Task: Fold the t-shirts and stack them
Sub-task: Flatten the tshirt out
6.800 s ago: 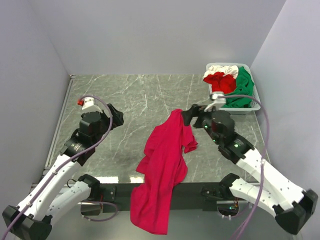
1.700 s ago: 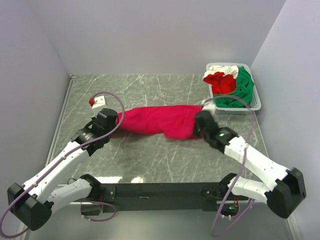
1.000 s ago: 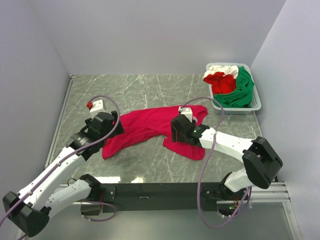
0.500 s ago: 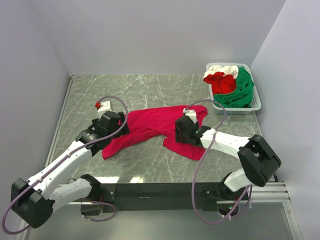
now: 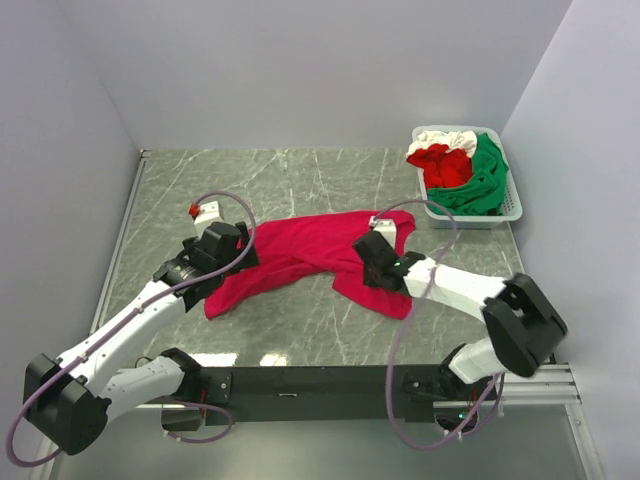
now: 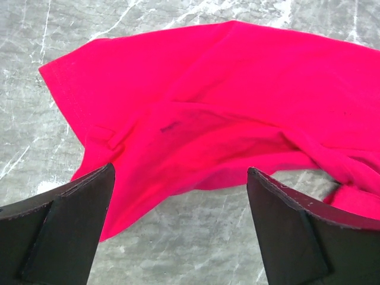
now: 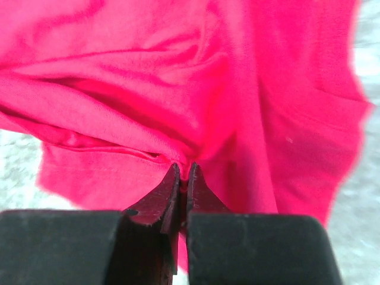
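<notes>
Your left gripper [image 6: 179, 175] just released, jaws wide apart — crimson t-shirt [image 5: 290, 255] dropped, crumpled. Right gripper [image 7: 183, 172] pinches a fold (flattening still needed).

Your white-shelled, black-jointed left arm [image 5: 125, 325] and matching right arm [image 5: 455, 283] are bolted at opposite ends of the long black base rail [image 5: 320, 382]. Each trails a looping mauve cable [image 5: 387, 415]. Farthest from that rail, your fingers [image 6: 65, 231] are matte black wedges.
</notes>
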### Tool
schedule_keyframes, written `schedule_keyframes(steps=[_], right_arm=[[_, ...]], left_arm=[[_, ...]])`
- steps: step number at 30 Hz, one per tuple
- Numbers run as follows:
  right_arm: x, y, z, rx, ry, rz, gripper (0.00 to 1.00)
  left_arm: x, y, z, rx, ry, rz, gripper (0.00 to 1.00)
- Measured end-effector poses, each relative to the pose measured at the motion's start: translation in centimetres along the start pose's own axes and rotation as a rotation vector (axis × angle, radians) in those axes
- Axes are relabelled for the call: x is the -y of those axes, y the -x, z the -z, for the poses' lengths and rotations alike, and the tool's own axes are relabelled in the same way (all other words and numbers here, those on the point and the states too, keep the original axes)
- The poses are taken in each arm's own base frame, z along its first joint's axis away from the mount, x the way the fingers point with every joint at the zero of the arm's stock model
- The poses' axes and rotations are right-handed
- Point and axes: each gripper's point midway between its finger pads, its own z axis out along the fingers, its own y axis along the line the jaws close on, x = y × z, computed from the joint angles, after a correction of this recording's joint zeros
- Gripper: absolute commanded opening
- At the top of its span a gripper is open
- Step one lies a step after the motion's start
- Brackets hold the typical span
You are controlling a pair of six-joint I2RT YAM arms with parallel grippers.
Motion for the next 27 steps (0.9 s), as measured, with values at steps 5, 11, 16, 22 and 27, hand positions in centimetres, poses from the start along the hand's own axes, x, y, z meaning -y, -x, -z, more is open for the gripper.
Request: schedule_keyframes(steps=[5, 11, 16, 22, 27], right_arm=[[1.4, 3.4, 4.6, 0.134, 0.014, -0.054, 0.0], [5.4, 6.5, 9.5, 0.286, -0.018, -0.161, 0.0], [8.4, 6.0, 10.0, 0.305, -0.07, -0.212, 0.0], [9.2, 5.0, 9.4, 0.269, -0.103, -0.198, 0.0], [9.3, 4.8, 8.9, 0.252, -0.116, -0.187, 0.0]], left_arm=[[-0.8, -0.9, -1.8, -0.017, 0.057, -0.004, 0.99], [-3.9, -3.8, -4.7, -0.084, 0.164, -0.011, 0.98], [-4.5, -4.5, -5.6, -0.099, 0.187, -0.007, 0.92], [-3.7, -5.4, -6.0, -0.117, 0.132, 0.013, 0.87], [-3.1, -7.5, -6.4, -0.18, 0.075, 0.026, 0.82]])
